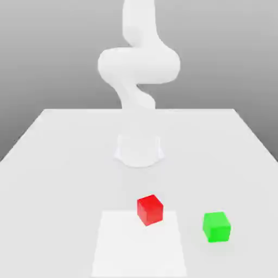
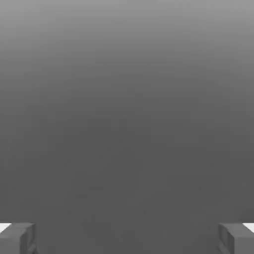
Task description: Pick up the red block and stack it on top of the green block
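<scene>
Matte red and matte green are your two colours on an otherwise white scene. From the exterior view you see the red block (image 1: 150, 209), a small plain-faced cube with crisp edges, turned a little so one corner faces you; it sits on the far edge of a paler square patch (image 1: 139, 247) on the table (image 1: 49, 163). Well apart from it, toward the exterior view's right and slightly nearer you, the green block (image 1: 216, 226) rests on the bare table, the same size and same flat finish. Neither cube touches anything but the surface under it.

Behind them the arm (image 1: 138, 62) rises in smooth, rounded white segments from a circular base (image 1: 139, 150), curling upward out of the picture.

Your hand view adds what the exterior view lacks: the gripper (image 2: 127, 238), whose two grey, blocky fingertips (image 2: 17, 238) stand at opposite edges, spread wide with nothing between them, against a smooth grey gradient.
</scene>
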{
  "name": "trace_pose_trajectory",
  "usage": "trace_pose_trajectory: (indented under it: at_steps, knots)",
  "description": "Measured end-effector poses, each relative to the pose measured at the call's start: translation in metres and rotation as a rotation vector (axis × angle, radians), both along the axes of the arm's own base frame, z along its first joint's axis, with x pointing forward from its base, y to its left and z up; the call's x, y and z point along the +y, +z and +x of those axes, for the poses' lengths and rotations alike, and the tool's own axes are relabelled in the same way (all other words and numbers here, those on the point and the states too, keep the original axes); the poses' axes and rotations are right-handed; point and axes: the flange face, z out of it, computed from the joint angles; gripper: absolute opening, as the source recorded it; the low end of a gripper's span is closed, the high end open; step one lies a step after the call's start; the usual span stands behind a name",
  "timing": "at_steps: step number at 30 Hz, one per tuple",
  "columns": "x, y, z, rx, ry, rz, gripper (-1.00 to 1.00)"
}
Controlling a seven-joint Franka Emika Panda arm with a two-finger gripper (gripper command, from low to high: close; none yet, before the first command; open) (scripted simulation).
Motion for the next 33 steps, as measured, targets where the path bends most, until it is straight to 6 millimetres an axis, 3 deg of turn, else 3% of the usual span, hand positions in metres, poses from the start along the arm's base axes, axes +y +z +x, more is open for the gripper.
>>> trace_pose_trajectory:
  at_steps: [4,9,12,17,19,23,24,30,33]
  knots:
    - [0.007,-0.099,0.033,0.147,0.075,-0.045,0.00]
    - [0.015,-0.225,0.039,0.330,0.178,-0.094,0.00]
    - [0.020,-0.300,0.025,0.447,0.249,-0.120,0.00]
    - [0.025,-0.428,-0.027,0.653,0.381,-0.156,0.00]
    - [0.027,-0.468,-0.039,0.695,0.413,-0.164,0.00]
    - [0.026,-0.507,-0.045,0.709,0.418,-0.165,0.00]
    - [0.026,-0.514,-0.046,0.710,0.418,-0.166,-1.00]
    - [0.026,-0.518,-0.046,0.711,0.418,-0.165,-1.00]
    - [0.026,-0.503,-0.045,0.711,0.418,-0.165,-1.00]
